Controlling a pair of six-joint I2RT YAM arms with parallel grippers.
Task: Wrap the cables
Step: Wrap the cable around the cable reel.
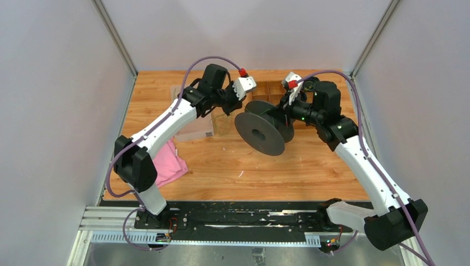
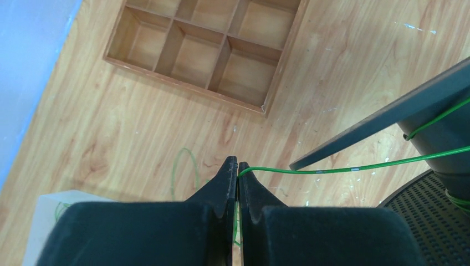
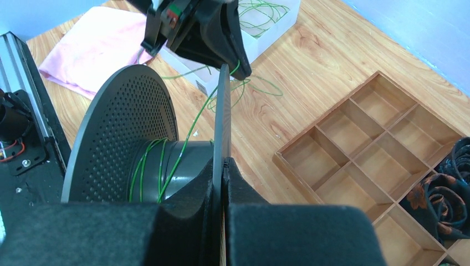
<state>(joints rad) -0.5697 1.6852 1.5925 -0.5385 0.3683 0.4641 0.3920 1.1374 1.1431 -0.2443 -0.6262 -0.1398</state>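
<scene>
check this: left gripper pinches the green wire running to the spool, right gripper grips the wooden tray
The right gripper grips the flange of the black spool, not the wooden tray; the right wrist view shows it. The left gripper does pinch the green wire.

The spool [image 1: 260,128] is at the middle of the table [image 1: 310,172], between the two grippers. The left gripper [image 2: 238,166] is on its left. The right gripper [image 3: 223,166] is on its right, clamped on the rim of the flange on that side. The cable [image 2: 343,169] runs from the left gripper's tips to the spool's core. The divided tray [image 2: 188,87] lies behind the spool. The box [image 1: 194,130], with cable loops in it, lies to the spool's left. The cloth [image 1: 169,166] lies in front of the box, at the table's left edge.
</scene>
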